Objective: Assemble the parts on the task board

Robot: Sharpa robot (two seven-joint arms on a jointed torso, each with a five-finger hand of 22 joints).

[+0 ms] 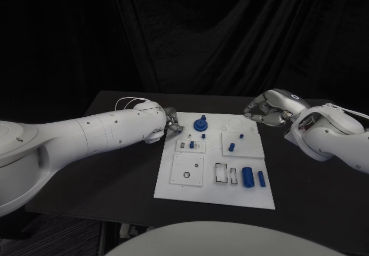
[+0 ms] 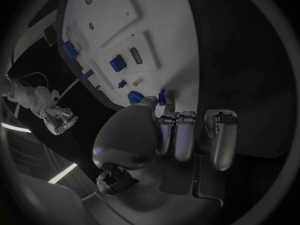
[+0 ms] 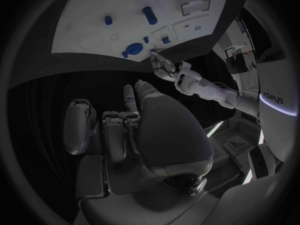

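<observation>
**Small stiff parts, left hand at the board's far corner**

Head view: your left hand [image 1: 170, 122] sits at the far left corner of the task board [image 1: 192, 189], fingers bunched toward the surface; you cannot tell from here whether it pinches anything. Your right hand [image 1: 267, 108] hovers off the board's far right corner, fingers curled in, nothing visible in them. The blue knob part [image 1: 200, 125] stands upright just beside the left fingertips. The large blue cylinder [image 1: 247, 176] and the slim blue peg [image 1: 261, 179] lie flat well away from both hands, long axes running toward and away from you.

Left wrist view: a small blue piece [image 2: 162, 97] sits at the fingertips [image 2: 167, 130]; touching or merely close, you cannot tell.

Right wrist view: the hand's fingers [image 3: 115, 135] are folded and empty.

Judge these parts light, rigid and smooth; pinch cylinders across the middle, squarely, or they may roll.
</observation>
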